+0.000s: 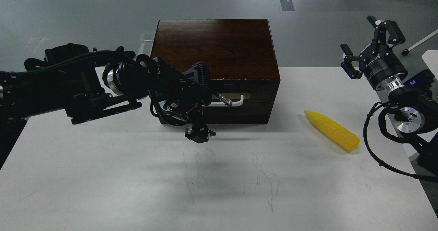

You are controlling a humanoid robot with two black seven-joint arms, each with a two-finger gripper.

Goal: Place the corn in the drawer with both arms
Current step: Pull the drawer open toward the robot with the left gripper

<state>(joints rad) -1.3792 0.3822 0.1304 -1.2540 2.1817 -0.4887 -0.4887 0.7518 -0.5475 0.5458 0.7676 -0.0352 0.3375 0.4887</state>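
White counter (pixel 137 183) fills the lower and middle frame, faint scuffs and scratch marks near centre. Dark wooden box (pixel 214 46) sits on it at upper centre, against the far edge; drawer (pixel 239 99) face with the white bar handle (pixel 236 101) looks flush with the front. Corn (pixel 332 130) lies flat at centre right, well apart from the box, pointed end toward upper left.

Single head view, high, facing forward-down over table (pixel 102 190).
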